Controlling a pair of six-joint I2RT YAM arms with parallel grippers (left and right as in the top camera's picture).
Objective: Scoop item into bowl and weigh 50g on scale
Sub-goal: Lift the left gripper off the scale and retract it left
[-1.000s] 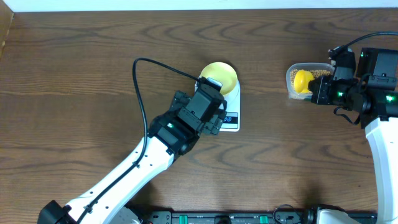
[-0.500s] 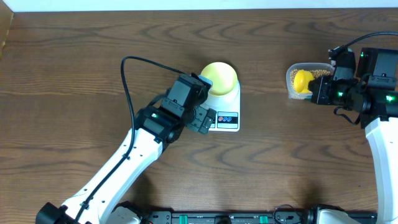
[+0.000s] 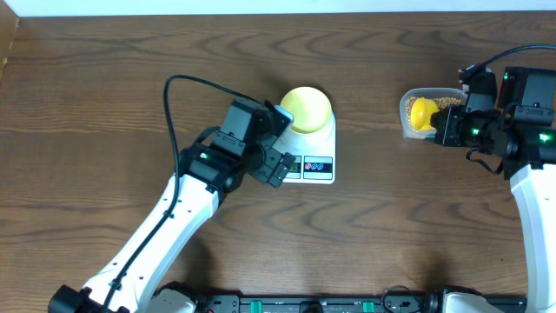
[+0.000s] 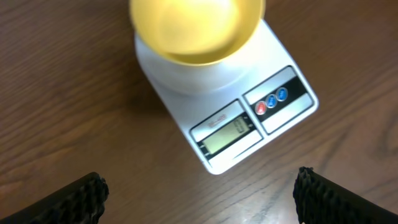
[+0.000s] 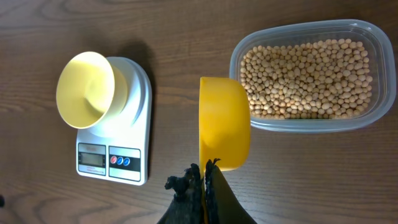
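Beans (image 5: pixel 308 78), small round tan, near smooth yellow, seemingly plastic scoop (image 5: pixel 224 124)

Left arm (image 3: pixel 200 187) swings back to the left. The left tool (image 4: pixel 202 202), jaws wide apart, now sits by the scale's front-left corner instead of over its platform. The display (image 4: pixel 227 134), hidden a second ago, now partly shows in the overhead view, and the bowl (image 3: pixel 306 109) is mostly uncovered, its left edge still partly under the arm.
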